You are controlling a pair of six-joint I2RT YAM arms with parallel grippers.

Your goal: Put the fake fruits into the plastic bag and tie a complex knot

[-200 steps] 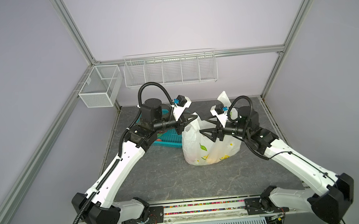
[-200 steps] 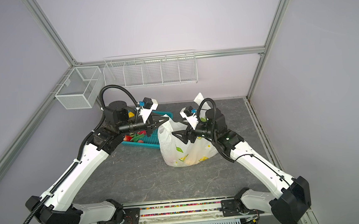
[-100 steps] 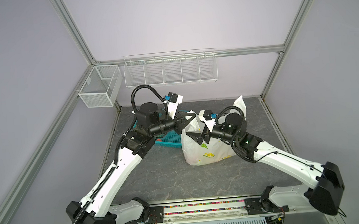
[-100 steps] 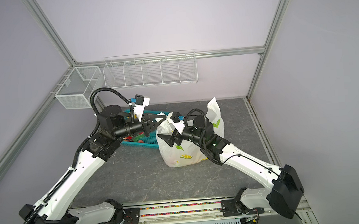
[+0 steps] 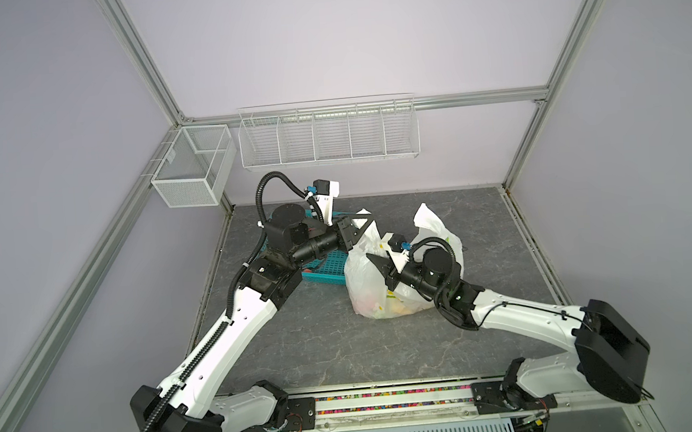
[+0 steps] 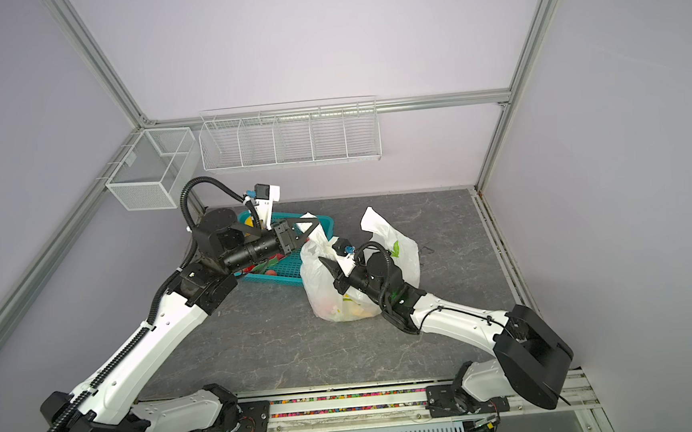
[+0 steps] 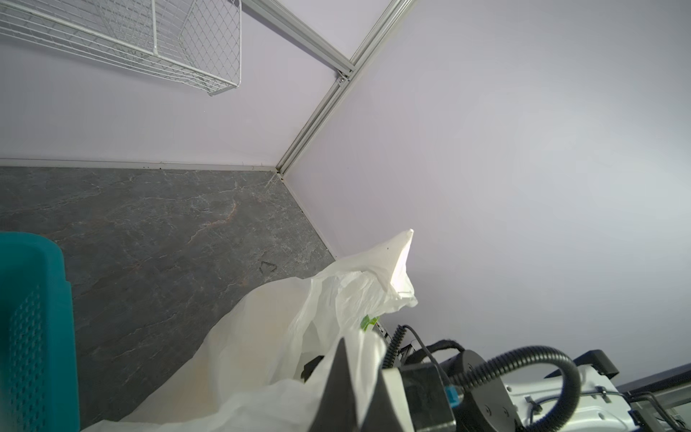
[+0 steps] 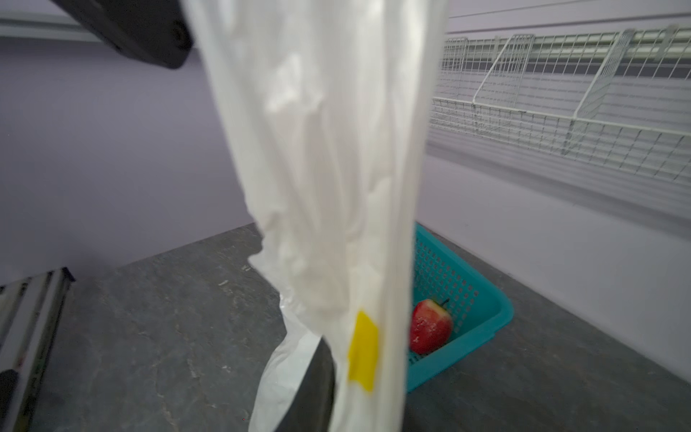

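Right gripper clamped on plastic bag strap; left gripper likewise. One bag, translucent white, two straps.

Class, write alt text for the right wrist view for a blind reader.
A strip of white plastic bag hangs close to the camera, filling the centre of the view. Behind it, a red fake fruit lies in a teal basket on a grey table.

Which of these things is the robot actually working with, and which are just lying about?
In the job: plastic bag, pinched by left gripper and right gripper; fake fruits inside it and in the teal basket.
Just there: wire rack on the back wall; mesh box on the side rail.
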